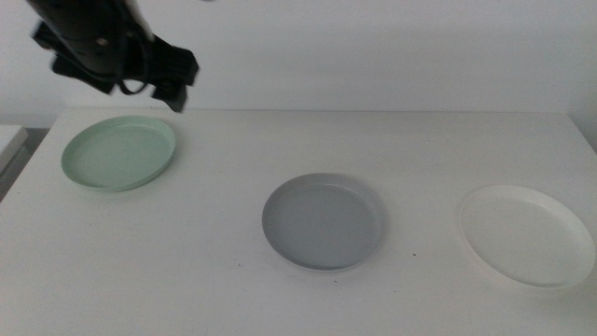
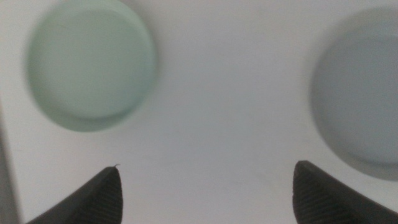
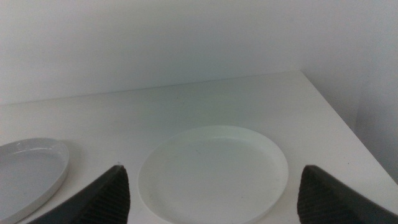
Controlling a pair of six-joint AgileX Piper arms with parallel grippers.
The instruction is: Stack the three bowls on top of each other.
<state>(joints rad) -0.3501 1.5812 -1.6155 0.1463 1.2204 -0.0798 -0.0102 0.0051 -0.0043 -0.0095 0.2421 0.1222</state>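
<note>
Three shallow bowls lie apart on the white table: a mint green bowl [image 1: 119, 152] at the far left, a grey bowl [image 1: 324, 221] in the middle and a white bowl [image 1: 527, 235] at the right. My left gripper [image 1: 175, 82] hangs in the air above and behind the green bowl, open and empty. Its wrist view looks down on the green bowl [image 2: 92, 65] and the grey bowl [image 2: 360, 93], with the left gripper [image 2: 208, 193] spread wide. My right gripper [image 3: 214, 193] is open, raised and just short of the white bowl [image 3: 214, 173]; the grey bowl [image 3: 28, 171] lies beside it.
The table's back edge meets a white wall. A narrow white ledge [image 1: 9, 140] sits off the table's left end. The table's right edge [image 3: 339, 118] runs close to the white bowl.
</note>
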